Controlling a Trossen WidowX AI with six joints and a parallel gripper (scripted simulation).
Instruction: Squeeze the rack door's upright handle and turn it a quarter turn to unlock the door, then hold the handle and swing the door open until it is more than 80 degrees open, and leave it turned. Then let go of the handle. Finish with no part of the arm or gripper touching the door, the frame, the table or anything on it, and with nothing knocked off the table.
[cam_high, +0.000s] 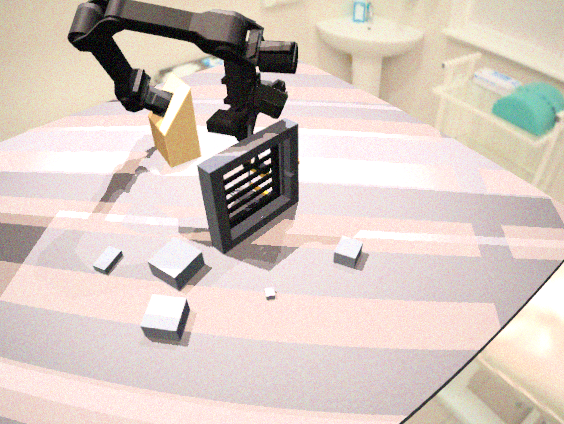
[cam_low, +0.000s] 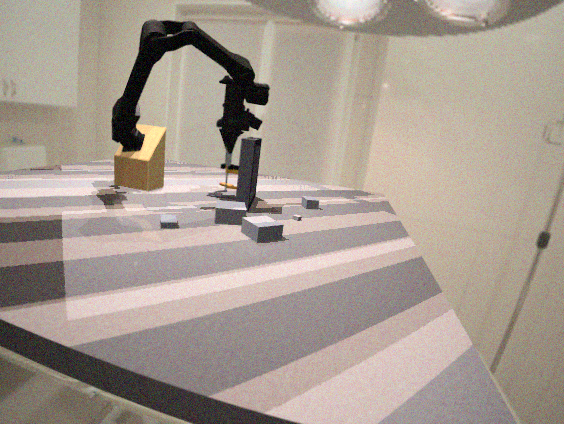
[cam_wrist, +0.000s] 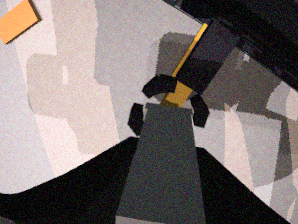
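Observation:
The dark rack frame (cam_high: 215, 210) (cam_low: 248, 175) stands upright on the table. Its slatted door (cam_high: 275, 172) appears closed in the frame. My gripper (cam_low: 229, 149) (cam_wrist: 165, 152) points straight down on the far side of the frame, away from the top camera, and is shut on the door's upright handle. In the wrist view the fingers press in from both sides on a grey upright piece, with a yellow lower part of the handle (cam_wrist: 181, 94) beyond it. The dark mount (cam_wrist: 209, 57) runs from there toward the door at a slant in that view. How far the handle is turned cannot be told.
A yellow wedge-topped block (cam_high: 181, 135) (cam_low: 140, 172) stands beside the arm's base. Grey blocks lie on the top view's side of the frame, among them a large one (cam_high: 176, 262), another (cam_high: 166, 317) and one to the right (cam_high: 348, 251). An orange piece (cam_wrist: 19, 21) shows in the wrist view.

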